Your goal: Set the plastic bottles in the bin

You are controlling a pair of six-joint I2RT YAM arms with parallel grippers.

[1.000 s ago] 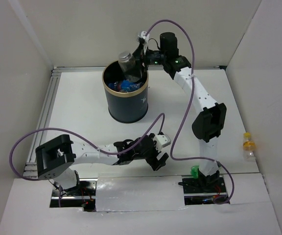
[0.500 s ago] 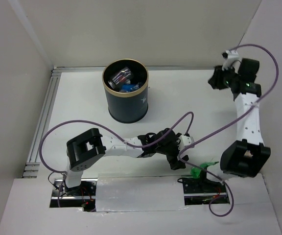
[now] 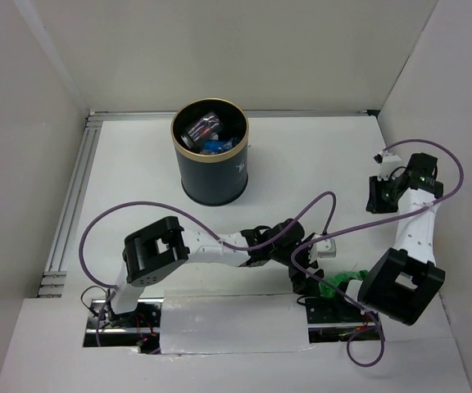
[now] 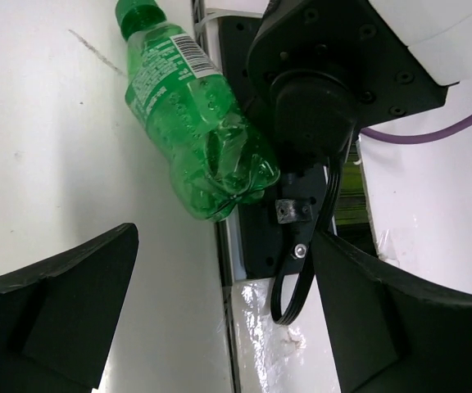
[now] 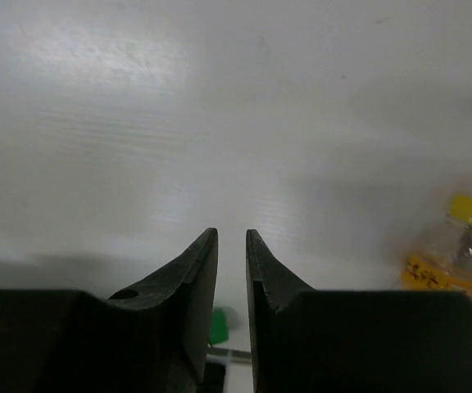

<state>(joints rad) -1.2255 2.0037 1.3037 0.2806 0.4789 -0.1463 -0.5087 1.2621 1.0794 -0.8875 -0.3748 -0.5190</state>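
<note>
Left hand (image 4: 224, 246) has moved right, gaping before green bottle (image 4: 195, 123).

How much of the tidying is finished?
Some bottles already lie in the bin. The left tool, open, faces a green bottle without gripping it; the right tool holds nothing. That green bottle and a yellow-capped bottle are left on the table.

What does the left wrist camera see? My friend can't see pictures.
A crushed green plastic bottle lies on the white table beside a black arm base. The left tool is wide open, its black fingers short of the bottle.
</note>
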